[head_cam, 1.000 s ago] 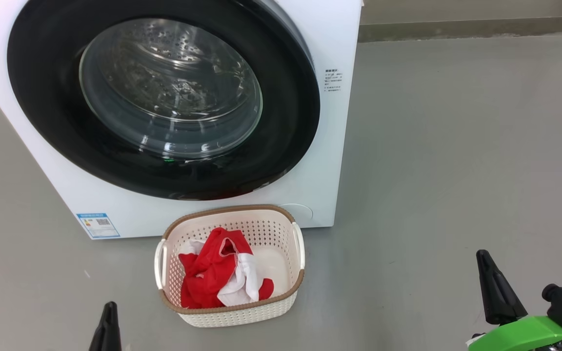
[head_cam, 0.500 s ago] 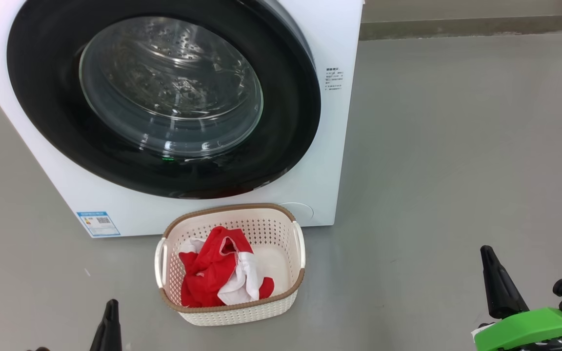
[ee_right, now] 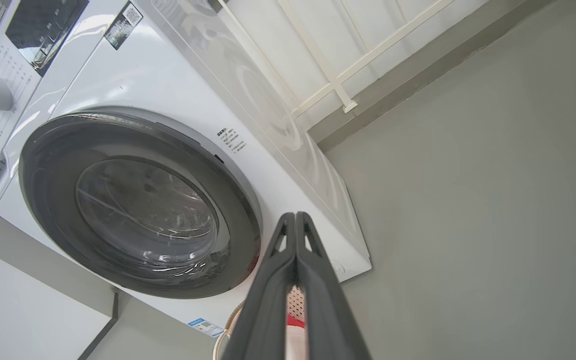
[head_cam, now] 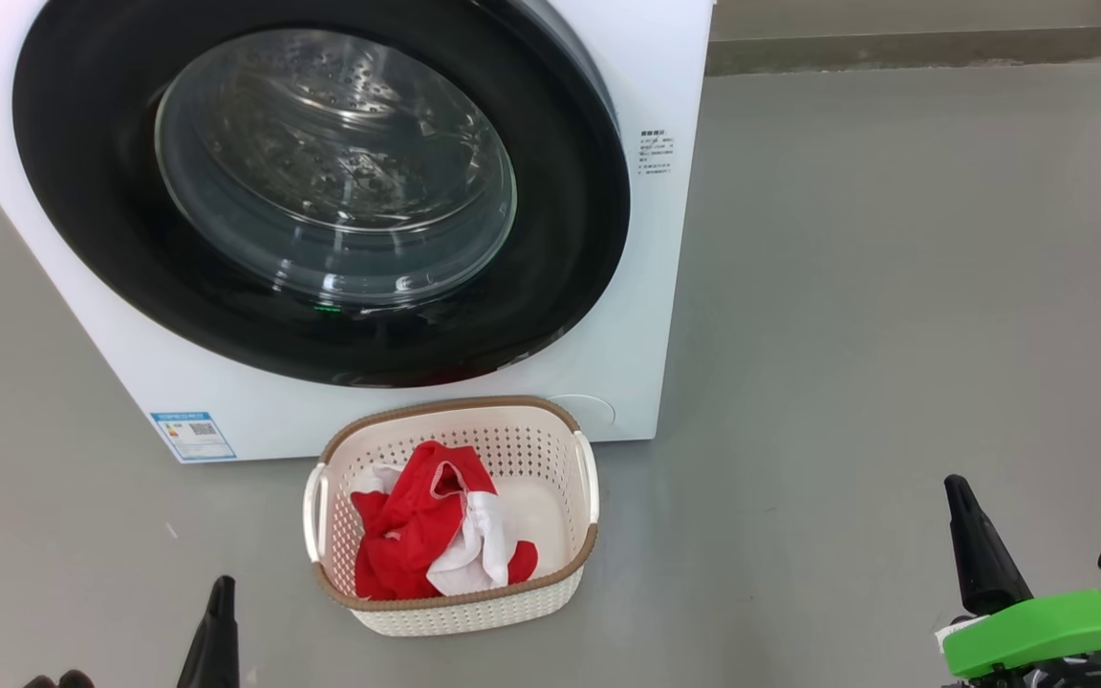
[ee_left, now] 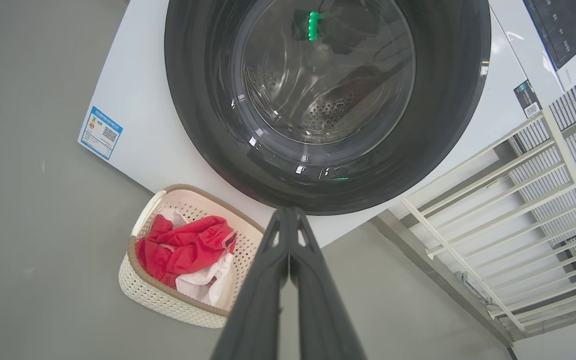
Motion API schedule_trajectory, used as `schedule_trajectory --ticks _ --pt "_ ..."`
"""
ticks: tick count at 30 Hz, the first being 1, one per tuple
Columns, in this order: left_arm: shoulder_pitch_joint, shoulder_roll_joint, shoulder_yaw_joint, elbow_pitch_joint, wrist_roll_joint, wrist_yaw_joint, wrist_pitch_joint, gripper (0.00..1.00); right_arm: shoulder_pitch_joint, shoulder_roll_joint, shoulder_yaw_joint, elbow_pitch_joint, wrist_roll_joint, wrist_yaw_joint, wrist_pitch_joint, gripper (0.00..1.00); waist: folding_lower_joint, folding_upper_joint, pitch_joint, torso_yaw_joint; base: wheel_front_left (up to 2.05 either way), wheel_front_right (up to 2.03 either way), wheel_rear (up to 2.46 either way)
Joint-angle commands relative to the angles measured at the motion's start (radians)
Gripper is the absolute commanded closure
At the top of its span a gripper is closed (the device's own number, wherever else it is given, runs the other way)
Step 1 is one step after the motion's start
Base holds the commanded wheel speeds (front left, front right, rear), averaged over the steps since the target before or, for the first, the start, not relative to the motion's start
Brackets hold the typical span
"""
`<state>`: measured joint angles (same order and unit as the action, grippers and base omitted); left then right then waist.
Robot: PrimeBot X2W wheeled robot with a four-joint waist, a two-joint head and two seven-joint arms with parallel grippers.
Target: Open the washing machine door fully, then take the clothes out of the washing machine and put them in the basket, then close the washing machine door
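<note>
- The washing machine [head_cam: 665, 287] sits on the grey floor [head_cam: 895, 287], and the washing machine door [head_cam: 335, 172] lies shut flat against its front; the steel drum shows through the glass.
- A blue label sticker [head_cam: 192, 435] is on the machine's front, at about 7 o'clock from the door.
- The basket [head_cam: 455, 612] stands on the floor at 6 o'clock from the door, just before the machine's lower edge; whether it touches the machine I cannot tell.
- The clothes [head_cam: 417, 535] lie heaped inside the basket, bunched towards its 9 o'clock side, red with white folds. The 3 o'clock side of the basket's bottom is bare.
- The left claw [head_cam: 220, 597] hangs at 8 o'clock from the basket, near it but apart. Its two fingers are pressed together with nothing between them, as its own wrist view shows.
- The right claw [head_cam: 960, 506] is at 3 o'clock from the basket, well apart, over bare floor. Its fingers are likewise pinched together and empty.
- A bright green part [head_cam: 1038, 631] sits on the right arm behind that claw.
- White railings [ee_left: 518, 200] stand beside the machine.
</note>
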<state>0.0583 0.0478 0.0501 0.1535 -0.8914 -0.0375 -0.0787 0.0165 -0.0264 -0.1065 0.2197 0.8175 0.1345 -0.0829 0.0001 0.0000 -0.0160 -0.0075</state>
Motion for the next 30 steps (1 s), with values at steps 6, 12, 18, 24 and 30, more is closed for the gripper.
schedule_trajectory --ticks 6,12,18,24,30 --pt "-0.055 0.006 0.026 -0.007 -0.084 -0.019 0.022 1.00 -0.052 -0.016 0.005 -0.018 0.095 -0.002 0.021 1.00 -0.0001 0.0000 0.002 0.001 0.00 0.00 0.00" --pt "-0.066 0.005 0.030 0.003 -0.148 -0.027 0.039 1.00 -0.059 -0.017 0.003 -0.014 0.166 -0.002 0.039 1.00 -0.0001 0.0000 0.004 0.001 0.00 0.00 0.00" --pt "-0.075 0.005 0.033 0.011 -0.202 -0.033 0.054 1.00 -0.066 -0.017 0.002 -0.010 0.225 -0.002 0.054 1.00 -0.0001 0.0000 0.005 0.002 0.00 0.00 0.00" --pt "-0.087 0.005 0.037 0.021 -0.266 -0.041 0.071 1.00 -0.073 -0.018 0.001 -0.006 0.296 -0.003 0.072 1.00 -0.0001 0.0000 0.007 0.003 0.00 0.00 0.00" --pt "-0.098 0.004 0.041 0.031 -0.331 -0.048 0.088 1.00 -0.080 -0.019 0.000 -0.001 0.366 -0.003 0.090 1.00 -0.0001 0.0000 0.009 0.003 0.00 0.00 0.00"
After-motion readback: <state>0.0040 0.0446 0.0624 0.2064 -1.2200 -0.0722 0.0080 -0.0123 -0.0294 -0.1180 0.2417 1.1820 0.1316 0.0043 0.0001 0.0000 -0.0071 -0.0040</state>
